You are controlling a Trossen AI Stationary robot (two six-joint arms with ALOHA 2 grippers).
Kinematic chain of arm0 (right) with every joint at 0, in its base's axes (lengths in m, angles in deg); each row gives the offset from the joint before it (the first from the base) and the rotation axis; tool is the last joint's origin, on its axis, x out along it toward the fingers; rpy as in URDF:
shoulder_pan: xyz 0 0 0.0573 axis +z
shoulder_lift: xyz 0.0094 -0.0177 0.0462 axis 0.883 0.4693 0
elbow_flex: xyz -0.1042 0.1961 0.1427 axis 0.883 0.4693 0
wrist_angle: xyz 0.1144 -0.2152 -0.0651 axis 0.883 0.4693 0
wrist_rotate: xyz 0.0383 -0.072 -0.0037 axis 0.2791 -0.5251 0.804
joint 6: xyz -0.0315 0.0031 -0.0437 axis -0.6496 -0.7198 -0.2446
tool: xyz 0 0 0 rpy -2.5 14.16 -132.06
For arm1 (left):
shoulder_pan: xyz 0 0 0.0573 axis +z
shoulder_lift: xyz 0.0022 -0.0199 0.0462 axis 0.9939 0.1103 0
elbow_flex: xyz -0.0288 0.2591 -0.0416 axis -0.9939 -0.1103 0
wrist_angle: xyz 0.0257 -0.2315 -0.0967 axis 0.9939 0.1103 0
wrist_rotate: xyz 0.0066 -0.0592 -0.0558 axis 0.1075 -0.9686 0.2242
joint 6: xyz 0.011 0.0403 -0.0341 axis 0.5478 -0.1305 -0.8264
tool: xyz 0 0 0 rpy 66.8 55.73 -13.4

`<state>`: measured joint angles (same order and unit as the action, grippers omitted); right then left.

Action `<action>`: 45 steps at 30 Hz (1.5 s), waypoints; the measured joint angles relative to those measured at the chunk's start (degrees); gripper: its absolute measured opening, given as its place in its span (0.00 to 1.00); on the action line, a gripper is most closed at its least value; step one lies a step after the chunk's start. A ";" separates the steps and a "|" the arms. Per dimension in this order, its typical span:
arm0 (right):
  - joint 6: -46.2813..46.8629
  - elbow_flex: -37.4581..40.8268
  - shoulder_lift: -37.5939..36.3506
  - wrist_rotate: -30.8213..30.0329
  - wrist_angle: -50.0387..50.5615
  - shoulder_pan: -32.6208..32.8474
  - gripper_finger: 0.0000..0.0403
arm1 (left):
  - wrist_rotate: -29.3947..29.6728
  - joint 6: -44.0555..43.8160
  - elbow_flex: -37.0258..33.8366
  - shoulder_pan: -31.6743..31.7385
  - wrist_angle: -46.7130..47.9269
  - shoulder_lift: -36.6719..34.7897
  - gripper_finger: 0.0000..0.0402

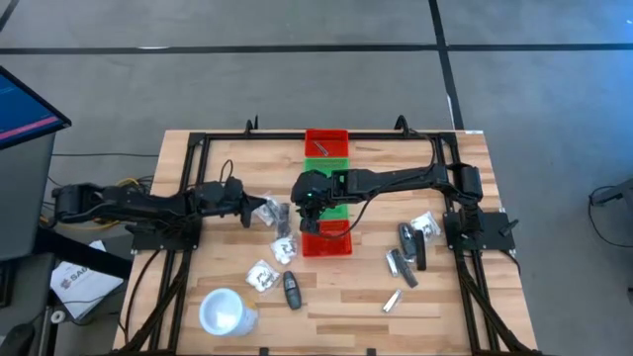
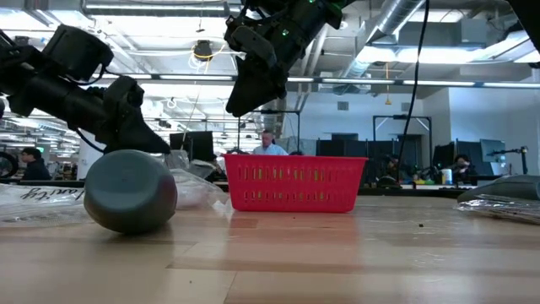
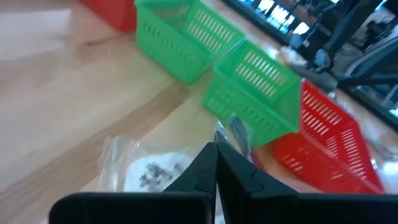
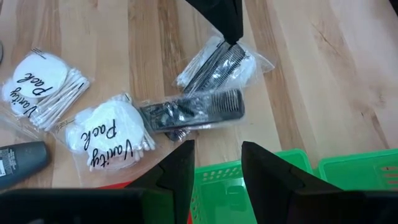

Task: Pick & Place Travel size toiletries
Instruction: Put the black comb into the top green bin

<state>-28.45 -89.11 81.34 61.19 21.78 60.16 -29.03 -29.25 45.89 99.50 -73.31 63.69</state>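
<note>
Clear crinkly packets lie on the wood table left of the bins: two "Vanity Pack" packets (image 4: 102, 134) (image 4: 37, 78), a comb packet (image 4: 193, 112), and another comb packet (image 4: 217, 62). My left gripper (image 1: 259, 211) is low over the table and shut at that last packet's end. My right gripper (image 1: 310, 205) hangs open and empty above the bin row; its fingers (image 4: 177, 171) frame a green bin's rim (image 4: 261, 165). Black oblong pieces (image 1: 410, 242) and a slim silver tube (image 1: 393, 300) lie at the right. My left gripper has its shut fingertips (image 4: 234, 38) on the end edge of the clear comb packet (image 4: 241, 51). It comes slanting down from the table's left side. The film seems pinched between the tips; one layer or several, I cannot tell. The rest of the packet lies on the table.
A row of red and green bins (image 1: 326, 242) (image 1: 342, 210) runs down the table's middle. A white cup (image 1: 226, 311), a black piece (image 1: 292, 290) and a packet (image 1: 262, 277) lie near the front left. Black frame rails (image 1: 188, 188) border both sides.
</note>
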 joint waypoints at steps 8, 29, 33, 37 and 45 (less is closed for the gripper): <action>0.02 0.00 0.00 0.00 -0.04 0.00 0.30 | 3.31 1.64 0.00 0.03 4.71 -3.50 0.00; 1.09 0.00 0.02 0.02 -0.04 1.08 0.30 | 1.16 5.98 7.21 4.13 7.07 -10.80 0.00; 1.52 0.00 0.02 0.00 -0.04 1.51 0.30 | 1.16 7.26 10.68 4.07 8.41 -10.76 0.00; 1.98 0.00 0.02 -0.07 -0.03 1.84 0.30 | 1.19 7.76 12.87 4.08 8.35 -10.53 0.00; 2.42 0.00 0.02 -0.24 0.46 2.60 0.30 | 1.51 9.64 17.98 4.07 8.11 -3.70 0.00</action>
<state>-26.03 -89.11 81.36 60.95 22.24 62.76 -27.52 -19.62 63.87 103.57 -65.19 60.00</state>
